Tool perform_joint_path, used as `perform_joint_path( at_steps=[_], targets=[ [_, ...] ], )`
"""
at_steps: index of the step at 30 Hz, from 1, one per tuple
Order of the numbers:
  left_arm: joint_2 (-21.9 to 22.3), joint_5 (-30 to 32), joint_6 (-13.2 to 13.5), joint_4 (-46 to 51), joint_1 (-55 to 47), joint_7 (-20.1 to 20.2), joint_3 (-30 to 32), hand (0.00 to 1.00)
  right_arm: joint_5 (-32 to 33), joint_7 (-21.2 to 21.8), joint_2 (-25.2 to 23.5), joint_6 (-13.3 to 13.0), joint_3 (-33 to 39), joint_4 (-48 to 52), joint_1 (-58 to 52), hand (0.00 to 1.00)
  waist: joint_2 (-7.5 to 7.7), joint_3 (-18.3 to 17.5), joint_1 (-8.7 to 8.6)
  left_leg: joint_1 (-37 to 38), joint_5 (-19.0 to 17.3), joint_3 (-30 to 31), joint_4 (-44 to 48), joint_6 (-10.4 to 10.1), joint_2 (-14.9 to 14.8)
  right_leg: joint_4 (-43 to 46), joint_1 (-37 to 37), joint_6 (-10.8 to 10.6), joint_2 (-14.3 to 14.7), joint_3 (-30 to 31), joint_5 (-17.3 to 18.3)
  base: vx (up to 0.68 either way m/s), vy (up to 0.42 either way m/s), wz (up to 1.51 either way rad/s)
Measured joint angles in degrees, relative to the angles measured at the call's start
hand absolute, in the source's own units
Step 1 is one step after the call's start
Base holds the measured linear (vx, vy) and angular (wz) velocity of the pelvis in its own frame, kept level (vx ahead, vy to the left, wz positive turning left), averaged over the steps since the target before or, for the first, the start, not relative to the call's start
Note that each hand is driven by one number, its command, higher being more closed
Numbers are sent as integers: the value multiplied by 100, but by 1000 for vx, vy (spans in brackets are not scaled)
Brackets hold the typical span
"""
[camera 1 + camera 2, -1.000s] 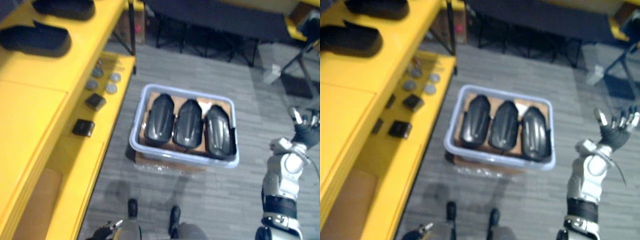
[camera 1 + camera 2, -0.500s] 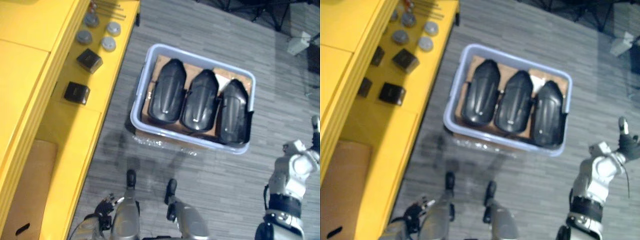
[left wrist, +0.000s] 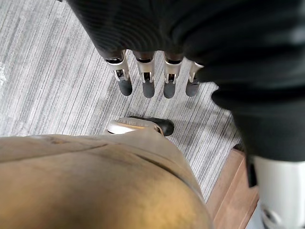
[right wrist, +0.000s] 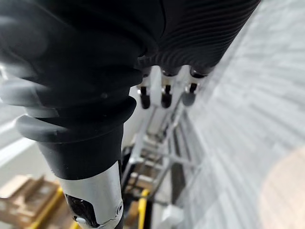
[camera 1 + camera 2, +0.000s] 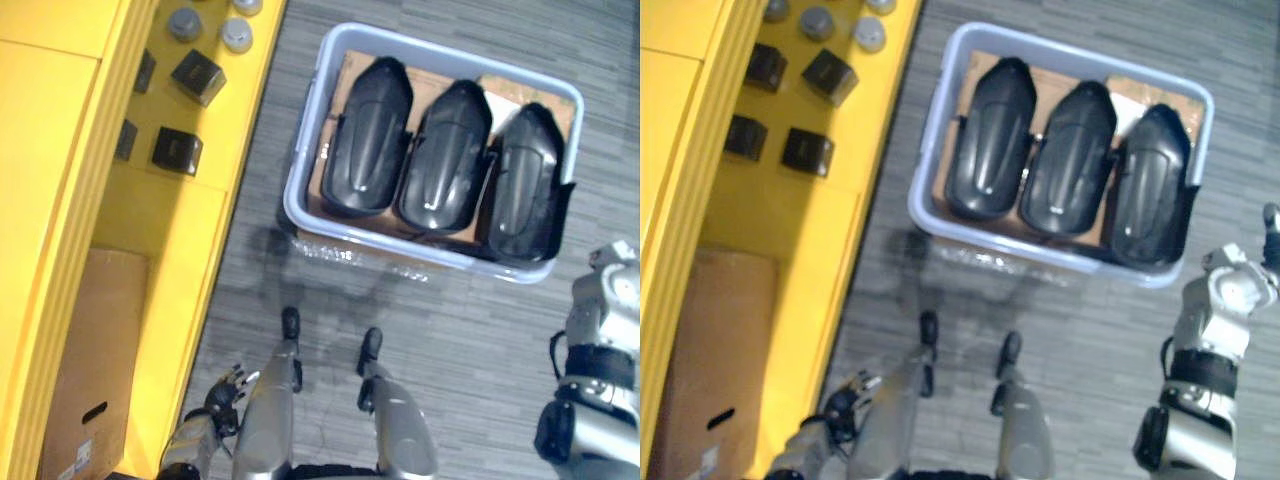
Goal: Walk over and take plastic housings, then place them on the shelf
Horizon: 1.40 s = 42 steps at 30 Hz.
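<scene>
Three black plastic housings lie side by side in a pale blue bin on the floor ahead: one on the left, one in the middle, one on the right. The yellow shelf runs along my left. My left hand hangs low at my left side, far short of the bin, its fingers straight and holding nothing. My right hand is out to the right of the bin, with straight fingers and nothing in it; one dark fingertip shows at the view's edge.
On the shelf's lower level lie small black boxes and grey discs. A cardboard box stands under the shelf at the near left. The bin rests on a brown carton on grey floor.
The camera has tipped down and come closer, so the bin looks larger. My right hand has dropped from a raised pose toward the right edge. My left hand now shows at my side.
</scene>
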<state>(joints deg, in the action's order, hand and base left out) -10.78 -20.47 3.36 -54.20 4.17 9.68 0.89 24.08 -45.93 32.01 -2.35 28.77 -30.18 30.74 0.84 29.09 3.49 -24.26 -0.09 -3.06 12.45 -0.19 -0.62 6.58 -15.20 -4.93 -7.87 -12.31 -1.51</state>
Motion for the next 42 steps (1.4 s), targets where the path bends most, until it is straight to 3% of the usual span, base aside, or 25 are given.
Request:
perform_joint_path(
  at_steps=[1, 2, 7, 9, 12, 14, 17, 20, 23, 28, 33, 36, 42],
  targets=[
    [12, -6, 14, -5, -2, -1, -18, 0, 1, 0, 132, -9, -7, -170, 34, 0, -67, 28, -3, -4, 8, 11, 6, -5, 16, 33, -9, 5, -17, -8, 42, -48, 1, 9],
    [-2, -220, 159, -40, 0, 11, -404, 0, 210, 227, 333, -404, -28, -857, 332, 0, -278, -20, -102, 9, 153, 49, -103, 35, 41, 161, -83, 2, -36, -37, 90, 0, 0, 0],
    [-4, -219, 159, -35, 1, 11, -406, 0, 210, 227, 330, -404, -26, -845, 279, 0, -278, -20, -95, 28, 165, 79, -139, 27, 61, 185, -69, -21, -46, -58, 108, 5, 2, 4],
    [3, -219, 143, 73, 0, -21, -402, 0, 211, 413, 242, -432, -6, -593, -42, 0, -278, -20, -103, 113, 216, 184, -235, 28, 116, 270, -10, -47, -103, -159, 169, 36, 4, 27],
    [11, -209, 49, 290, -47, -166, -385, 0, 211, 750, -168, -653, 107, -210, -407, 0, -260, -25, -69, 362, 218, 238, -247, 27, 129, 267, 265, -48, -110, -169, 166, 35, 9, 14],
    [-11, -198, 3, 634, -197, -316, -263, 0, 206, 1119, -508, -834, 98, 44, -581, 0, -120, -129, 8, 490, 201, 149, -281, 25, 124, 223, 335, -57, -118, -76, 159, 11, 4, -18],
    [-6, -213, -49, 627, -224, -538, -46, 0, 202, 1589, -536, -864, 96, 42, -523, 0, 10, -230, 34, 540, 191, -65, -293, 38, 107, -7, 362, -92, -120, 103, 56, -42, 23, -36],
    [-3, -577, -94, 623, -359, -720, 95, 0, 201, 2042, -289, -865, 34, -359, -290, 0, 8, -250, -8, 596, 157, -307, -295, 20, 97, -148, 321, -23, -166, 174, 18, -63, 59, -39],
    [24, -879, -100, 519, -488, -722, 94, 0, 178, 2037, 133, -844, -163, -989, -27, 0, -98, -309, -79, 535, 170, -387, -390, 8, 134, -138, 197, -23, -236, 171, 1, -35, 47, -16],
    [145, -1075, -95, 174, -701, -708, 7, 0, -70, 1178, 961, -775, -203, -1961, 577, 0, -483, -350, -120, 404, 286, -426, -510, 109, 235, -109, -3, -154, -339, 166, -153, 35, 24, -2],
    [380, -1271, -92, 126, -782, -607, -219, 0, -212, 1232, 1600, -655, -474, -2293, 1321, 0, -918, -286, -121, 364, 349, -539, -635, 197, 284, -6, -210, -233, -406, 276, -180, 30, 16, -9],
    [484, -1302, -57, 125, -772, -540, -229, 0, -251, 1374, 1710, -585, -580, -2327, 1359, 0, -1021, -280, -130, 318, 389, -533, -716, 209, 306, 95, -339, -264, -425, 284, -131, 8, 2, -2],
    [493, -1337, 233, 146, -754, -499, -345, 0, -319, 1608, 1717, -367, -892, -2578, 1528, 0, -1037, -269, -128, 304, 494, -520, -902, 211, 363, 334, -551, -255, -498, 268, -10, 2, 4, 3]
  ],
)
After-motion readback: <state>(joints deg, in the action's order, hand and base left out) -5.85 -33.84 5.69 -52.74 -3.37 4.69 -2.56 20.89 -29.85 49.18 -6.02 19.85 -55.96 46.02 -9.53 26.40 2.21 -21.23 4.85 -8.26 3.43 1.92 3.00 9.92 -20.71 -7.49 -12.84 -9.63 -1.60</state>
